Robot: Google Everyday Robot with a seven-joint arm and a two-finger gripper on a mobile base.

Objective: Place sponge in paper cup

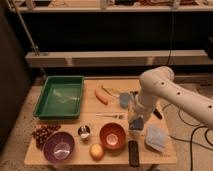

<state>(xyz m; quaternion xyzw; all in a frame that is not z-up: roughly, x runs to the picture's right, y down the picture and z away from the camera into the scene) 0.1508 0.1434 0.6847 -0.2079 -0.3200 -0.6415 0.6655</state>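
The white arm reaches down from the right. Its gripper [136, 119] points down at the table's right middle, right of the orange bowl [112, 136]. Directly under it is a squat whitish round thing that looks like the paper cup [136, 127], mostly hidden by the gripper. A small bluish patch shows at the gripper's tip; I cannot tell whether it is the sponge. A bluish-grey lump [124, 99] lies just behind the gripper, next to the carrot [101, 96].
A green tray [59, 96] stands at the back left. Grapes [44, 133], a purple bowl [59, 146], a small metal cup [84, 131] and a yellow fruit [96, 150] line the front. A fork [111, 116], a black remote [134, 152] and a pale blue bag [155, 138] lie nearby.
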